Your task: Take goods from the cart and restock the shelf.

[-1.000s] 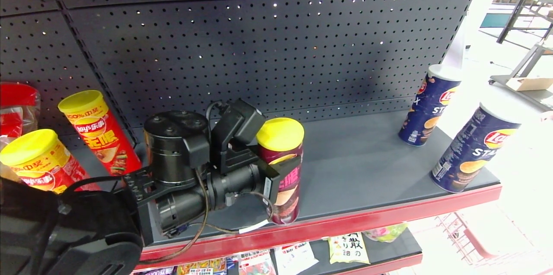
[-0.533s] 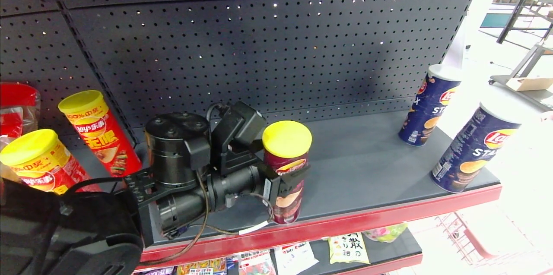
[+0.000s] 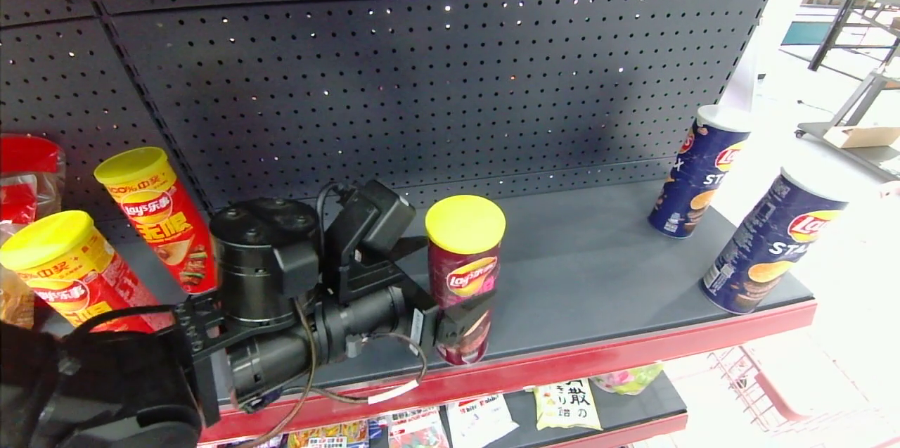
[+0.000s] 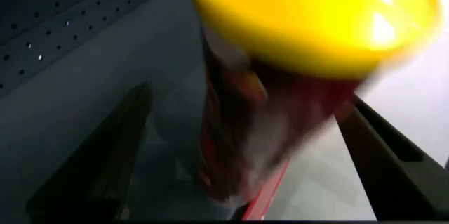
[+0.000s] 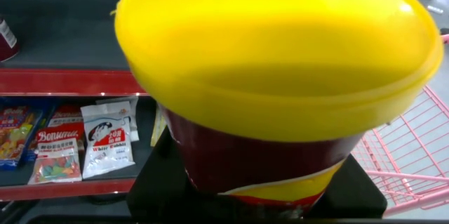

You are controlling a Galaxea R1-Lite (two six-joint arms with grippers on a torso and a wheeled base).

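A maroon chip can with a yellow lid (image 3: 464,258) stands upright on the grey shelf (image 3: 583,272), near its red front edge. My left gripper (image 3: 453,278) is open around the can's lower half, one finger in front and one behind, with gaps on both sides in the left wrist view, where the can (image 4: 280,112) stands between the dark fingers (image 4: 105,161). My right gripper (image 5: 259,199) is shut on a maroon can with a yellow lid (image 5: 280,62), which sits very close to that camera.
Two red yellow-lidded cans (image 3: 165,216) (image 3: 67,265) stand at the shelf's left, two blue cans (image 3: 696,170) (image 3: 770,240) at its right. A pegboard wall (image 3: 436,82) backs the shelf. Snack packets (image 3: 562,402) lie on the lower shelf. A pink cart (image 5: 414,154) stands below right.
The left gripper set the maroon can slightly rightward, opened its fingers and drew back to the left. The can now stands free and upright.
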